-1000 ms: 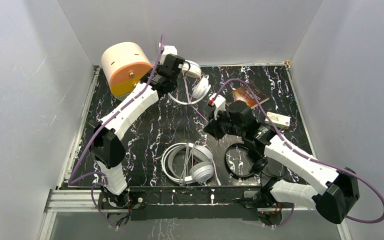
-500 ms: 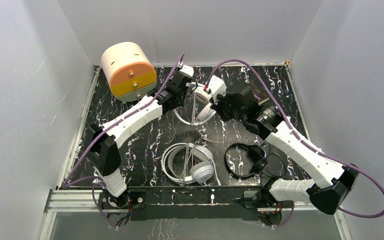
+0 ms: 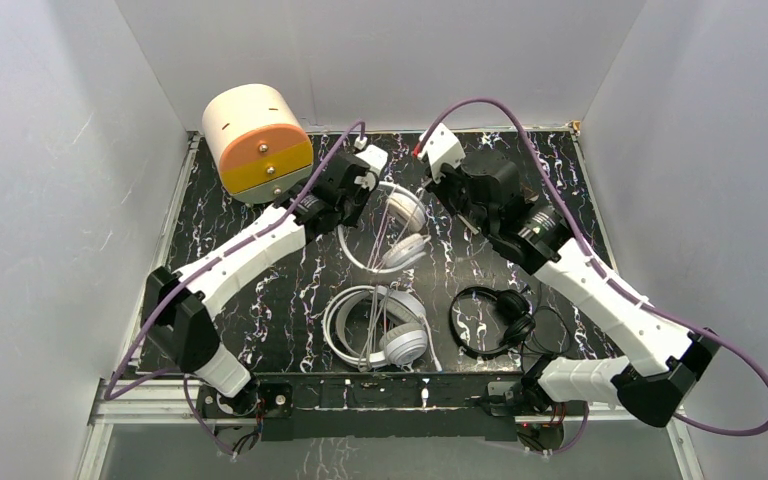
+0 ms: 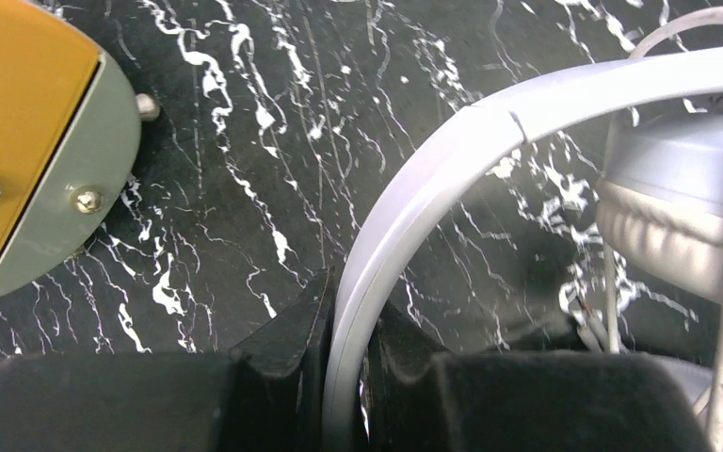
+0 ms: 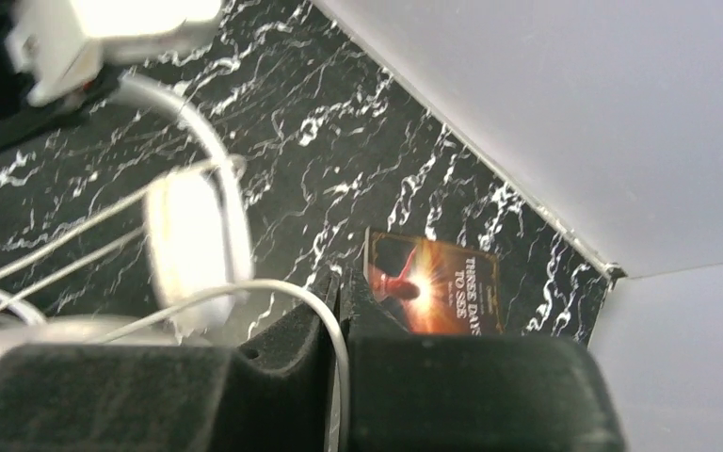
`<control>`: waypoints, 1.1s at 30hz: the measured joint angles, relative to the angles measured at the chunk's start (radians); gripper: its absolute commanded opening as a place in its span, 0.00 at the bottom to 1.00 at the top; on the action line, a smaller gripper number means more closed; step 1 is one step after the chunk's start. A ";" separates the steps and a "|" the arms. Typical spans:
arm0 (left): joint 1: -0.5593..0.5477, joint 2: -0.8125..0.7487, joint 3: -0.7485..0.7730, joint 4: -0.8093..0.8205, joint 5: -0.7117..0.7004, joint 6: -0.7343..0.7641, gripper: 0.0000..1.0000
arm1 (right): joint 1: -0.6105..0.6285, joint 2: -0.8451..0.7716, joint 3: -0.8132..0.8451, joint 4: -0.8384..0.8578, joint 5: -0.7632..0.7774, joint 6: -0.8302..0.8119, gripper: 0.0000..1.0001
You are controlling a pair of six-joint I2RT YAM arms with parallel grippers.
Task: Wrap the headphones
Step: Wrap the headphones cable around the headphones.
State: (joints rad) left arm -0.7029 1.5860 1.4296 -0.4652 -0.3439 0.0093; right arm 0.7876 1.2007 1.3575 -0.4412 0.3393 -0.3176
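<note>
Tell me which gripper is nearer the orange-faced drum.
Left. The left gripper is beside the orange-faced drum, clamped on the slim white headphones; the right gripper is beyond them.

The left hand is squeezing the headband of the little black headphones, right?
Not the black ones. The left hand is squeezing the headband of the slim white headphones, as the left wrist view shows. The black headphones lie apart, in no hand.
</note>
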 measured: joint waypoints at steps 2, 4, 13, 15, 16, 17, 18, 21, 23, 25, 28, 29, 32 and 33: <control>-0.003 -0.033 -0.031 0.002 0.042 0.035 0.00 | -0.002 0.023 0.021 0.027 0.007 -0.016 0.03; -0.008 -0.059 -0.047 0.000 0.079 0.059 0.00 | -0.003 0.051 0.051 0.050 -0.001 -0.032 0.00; -0.027 -0.230 -0.109 0.059 0.252 0.103 0.00 | -0.105 0.184 0.131 0.079 -0.205 -0.035 0.01; -0.027 -0.277 -0.130 0.068 0.278 0.104 0.00 | -0.164 0.187 0.114 0.085 -0.295 -0.013 0.04; -0.027 -0.297 -0.136 0.068 0.290 0.104 0.00 | -0.191 0.187 0.107 0.087 -0.334 -0.001 0.05; -0.027 -0.316 -0.142 0.069 0.305 0.104 0.00 | -0.216 0.188 0.101 0.091 -0.373 0.005 0.06; -0.027 -0.330 -0.145 0.068 0.317 0.101 0.00 | -0.235 0.188 0.095 0.099 -0.412 0.011 0.06; -0.027 -0.360 -0.146 0.069 0.362 0.062 0.00 | -0.260 0.187 0.056 0.147 -0.500 0.041 0.06; -0.028 -0.368 -0.146 0.073 0.389 0.001 0.00 | -0.260 0.184 0.008 0.194 -0.551 0.081 0.05; -0.029 -0.368 -0.145 0.083 0.407 -0.076 0.00 | -0.257 0.180 -0.051 0.246 -0.590 0.140 0.08; -0.031 -0.369 -0.145 0.117 0.419 -0.190 0.00 | -0.257 0.173 -0.129 0.314 -0.623 0.252 0.11; -0.032 -0.369 -0.145 0.134 0.419 -0.226 0.00 | -0.257 0.171 -0.145 0.331 -0.629 0.282 0.13; -0.032 -0.370 -0.127 0.147 0.389 -0.312 0.00 | -0.258 0.154 -0.212 0.406 -0.649 0.404 0.12; -0.032 -0.369 -0.113 0.146 0.369 -0.338 0.00 | -0.258 0.145 -0.237 0.432 -0.657 0.442 0.11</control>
State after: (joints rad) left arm -0.7353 1.2167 1.3170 -0.3191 0.0246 -0.3286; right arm 0.5297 1.3457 1.1206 -0.0093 -0.3176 0.1242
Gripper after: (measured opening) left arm 0.119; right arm 0.130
